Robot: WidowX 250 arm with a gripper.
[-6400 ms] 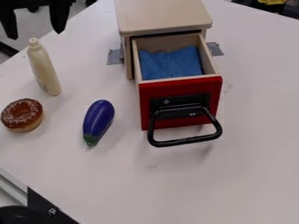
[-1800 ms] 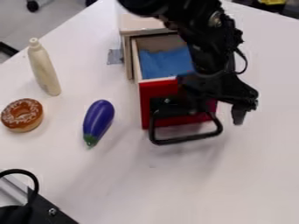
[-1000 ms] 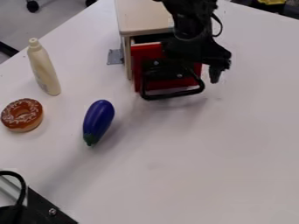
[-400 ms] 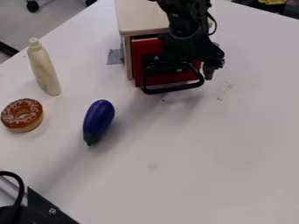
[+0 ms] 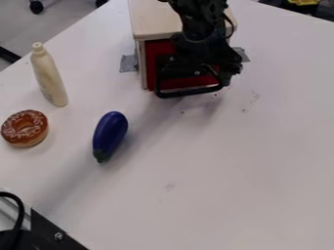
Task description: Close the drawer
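At the upper centre of the frame, the black two-finger gripper (image 5: 212, 61) is at the red-fronted drawer (image 5: 156, 56) with its looped black metal handle (image 5: 190, 92), though whether the gripper is wide or narrow I cannot tell. The drawer sits in the pale wooden cabinet (image 5: 153, 22), its front close to the cabinet's front edge. A purple toy eggplant (image 5: 110, 133) lies left of centre, with a glazed brown toy doughnut (image 5: 36, 133) at the left edge and a cream plastic bottle (image 5: 50, 75) at upper left.
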